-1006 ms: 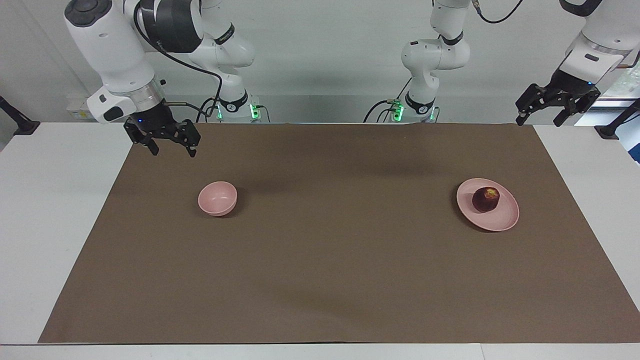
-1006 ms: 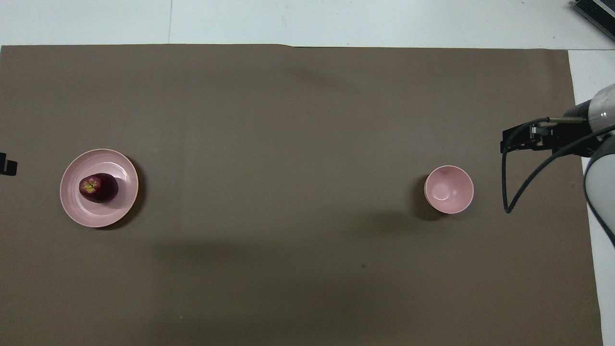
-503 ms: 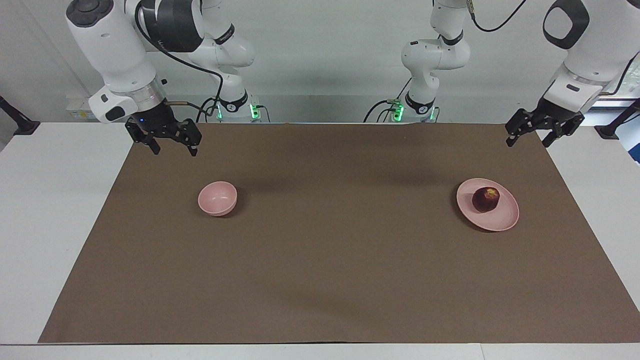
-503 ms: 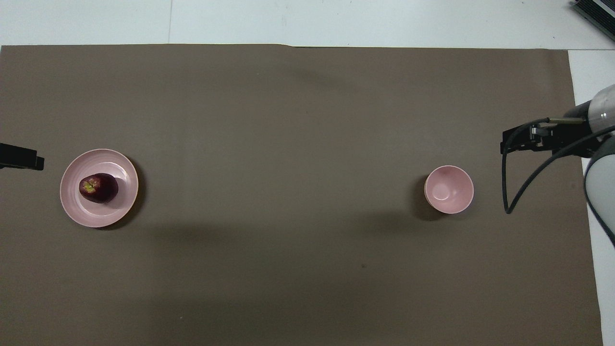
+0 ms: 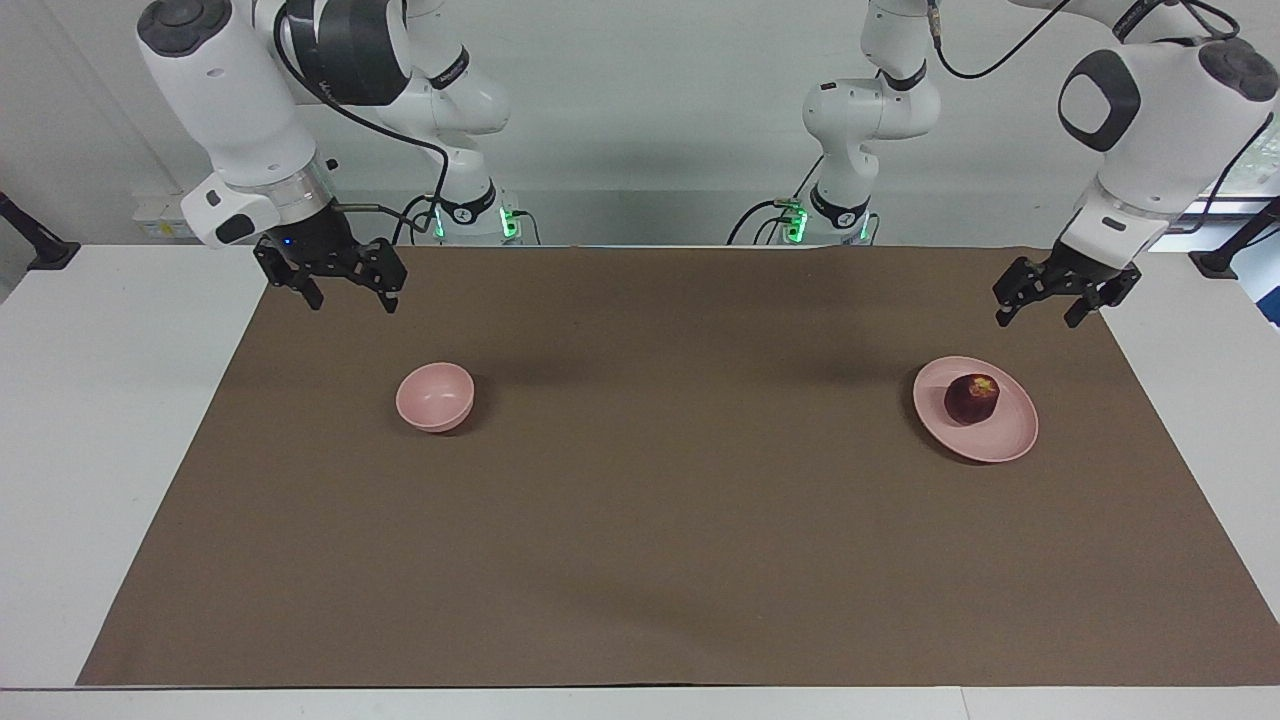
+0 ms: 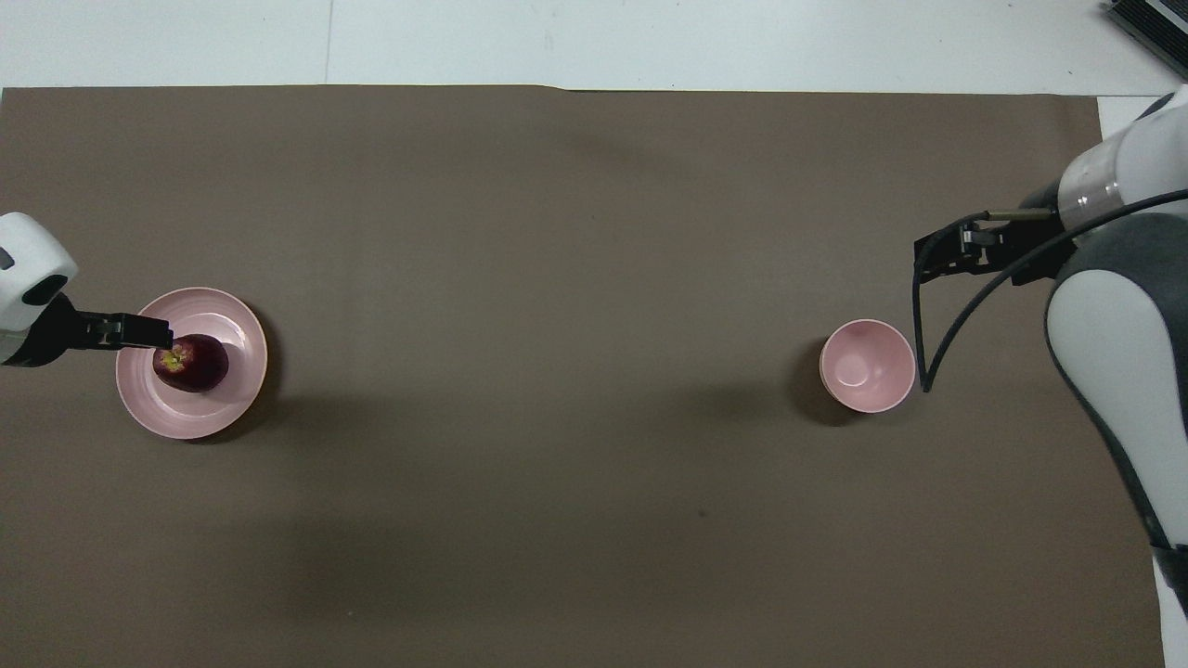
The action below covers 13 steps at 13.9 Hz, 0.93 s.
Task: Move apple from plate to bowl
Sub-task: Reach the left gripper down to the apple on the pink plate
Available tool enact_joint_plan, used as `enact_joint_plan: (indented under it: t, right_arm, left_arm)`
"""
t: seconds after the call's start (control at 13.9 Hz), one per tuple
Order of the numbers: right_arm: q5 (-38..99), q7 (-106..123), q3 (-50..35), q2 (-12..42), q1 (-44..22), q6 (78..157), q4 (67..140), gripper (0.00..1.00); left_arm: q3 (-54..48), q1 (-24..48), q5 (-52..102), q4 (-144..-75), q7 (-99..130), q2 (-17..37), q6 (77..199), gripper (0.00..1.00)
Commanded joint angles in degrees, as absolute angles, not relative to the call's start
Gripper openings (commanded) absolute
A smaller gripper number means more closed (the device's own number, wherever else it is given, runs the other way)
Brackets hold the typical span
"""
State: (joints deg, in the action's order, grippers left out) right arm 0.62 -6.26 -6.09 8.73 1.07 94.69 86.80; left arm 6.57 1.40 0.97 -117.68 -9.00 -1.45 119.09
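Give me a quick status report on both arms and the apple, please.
Left pincer open, raised beside plate. Right pincer open, waiting near bowl. Apple on plate, ungrasped. Nothing between plate and bowl.

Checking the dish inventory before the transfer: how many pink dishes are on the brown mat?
2: the plate holding the apple at the left arm's end, and the bowl at the right arm's end. Nothing looks hidden.

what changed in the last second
The left gripper swung in from the table's edge toward the plate and came lower, jaws open, nothing held. The right gripper barely shifted, up near the bowl. Apple, plate and bowl stayed put.
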Motion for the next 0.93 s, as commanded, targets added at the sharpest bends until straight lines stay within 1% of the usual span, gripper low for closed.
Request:
enact_joint_plan:
  t: [0.0, 0.22, 0.43, 0.65, 0.79, 0.86]
  right_arm:
    - [-0.5, -9.0, -6.7, 12.3, -0.3, 95.9, 83.5, 1.00]
    - [-0.7, -10.0, -6.7, 13.7, -2.1, 96.4, 83.6, 1.00]
    - [0.0, -12.2, -6.8, 14.2, -2.8, 99.9, 84.0, 1.00]
    - [-0.8, -14.5, -6.8, 14.4, -5.4, 101.6, 85.4, 1.00]
    - [-0.7, -16.9, -6.8, 15.2, -7.2, 102.0, 85.8, 1.00]
    - [-0.8, -18.1, -6.8, 15.7, -7.9, 102.1, 85.8, 1.00]
  left_arm:
    - [6.3, 0.5, 0.3, -122.2, -9.8, 0.2, 127.1, 1.00]
    - [6.4, 0.3, 0.2, -124.7, -9.8, 2.4, 132.4, 1.00]
    - [6.5, 0.2, 0.2, -126.5, -10.0, 3.9, 136.0, 1.00]
    - [6.4, -0.4, 0.2, -129.0, -10.0, 3.4, 137.7, 1.00]
    - [6.4, -0.4, 0.2, -129.3, -10.0, 3.3, 137.7, 0.99]
    - [6.4, -0.4, 0.2, -129.1, -10.0, 3.3, 137.6, 0.76]
